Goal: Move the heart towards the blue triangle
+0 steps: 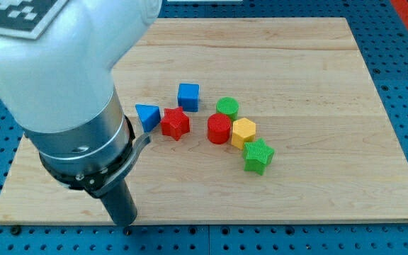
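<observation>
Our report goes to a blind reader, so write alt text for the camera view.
My tip rests near the wooden board's bottom-left edge, apart from a central cluster: blue triangle touching a red star, blue cube above, then a red cylinder, green cylinder, yellow block and green star.

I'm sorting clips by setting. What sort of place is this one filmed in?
Most likely a robotics lab bench. A wooden board rests on a blue perforated surface, small coloured blocks like the blue triangle and red star sit on it, and a robot arm carries a printed marker.
</observation>
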`<state>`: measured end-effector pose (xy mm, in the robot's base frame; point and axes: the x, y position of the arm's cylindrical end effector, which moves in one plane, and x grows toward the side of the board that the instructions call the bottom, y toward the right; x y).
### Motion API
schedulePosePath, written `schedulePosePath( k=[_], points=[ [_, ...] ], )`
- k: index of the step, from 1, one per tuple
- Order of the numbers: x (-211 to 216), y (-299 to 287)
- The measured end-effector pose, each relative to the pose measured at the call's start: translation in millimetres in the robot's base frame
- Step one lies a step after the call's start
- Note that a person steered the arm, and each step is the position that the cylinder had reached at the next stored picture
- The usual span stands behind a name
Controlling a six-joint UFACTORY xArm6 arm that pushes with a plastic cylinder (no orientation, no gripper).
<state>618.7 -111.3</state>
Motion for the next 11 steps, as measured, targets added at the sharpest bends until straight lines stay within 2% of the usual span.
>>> schedulePosePath(
  k=[1,3,5,9,10,11],
  points=[
    [-9,-15],
    [-55,-73],
    [-80,-86],
    [-92,-86],
    [-66,-81],
    [-71,-32]
  ],
)
